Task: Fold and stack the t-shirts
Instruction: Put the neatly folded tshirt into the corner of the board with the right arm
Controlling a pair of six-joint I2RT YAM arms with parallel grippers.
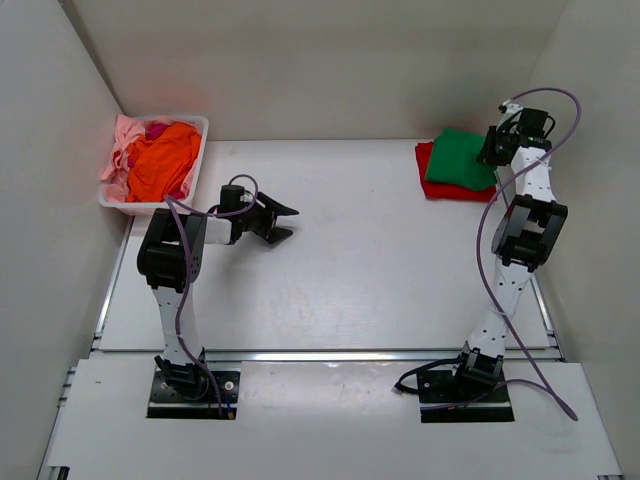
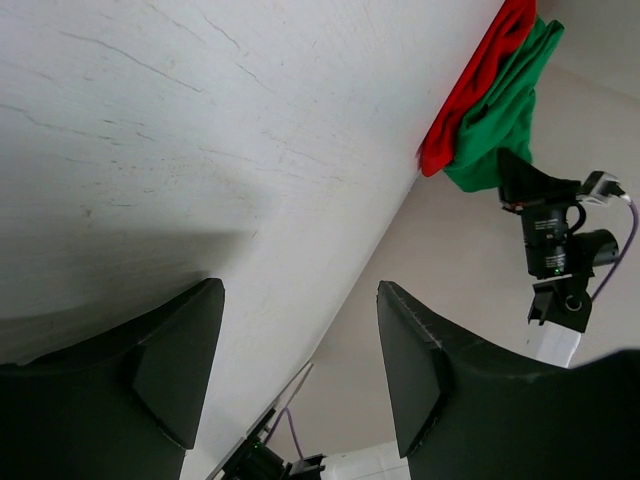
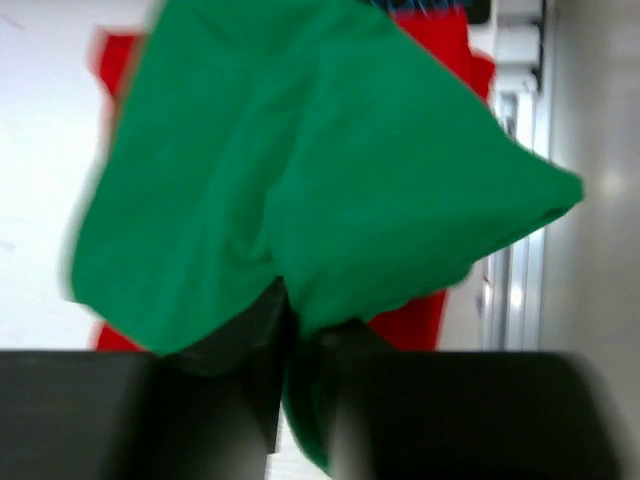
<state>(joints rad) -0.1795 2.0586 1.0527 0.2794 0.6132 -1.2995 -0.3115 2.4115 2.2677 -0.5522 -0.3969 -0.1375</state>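
Left gripper (image 1: 292,223) left of centre, fingers spread wide over the table (image 1: 380,260), holding nothing, right gripper (image 3: 300,335) at upper right, fingers pinched on the green t-shirt (image 1: 460,158), lying atop the red t-shirt (image 1: 434,186), orange t-shirt (image 1: 165,162) and pink t-shirt (image 1: 121,146) heaped in the white basket (image 1: 203,140) at upper left.

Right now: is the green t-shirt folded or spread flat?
Folded. The green t-shirt sits as a compact bundle atop the red t-shirt, not spread out. The right tool is shut on one edge of it.

plain white walls (image 1: 320,60) enclose a pale table (image 1: 380,270), its near edge seemingly a metal rail (image 1: 330,354).
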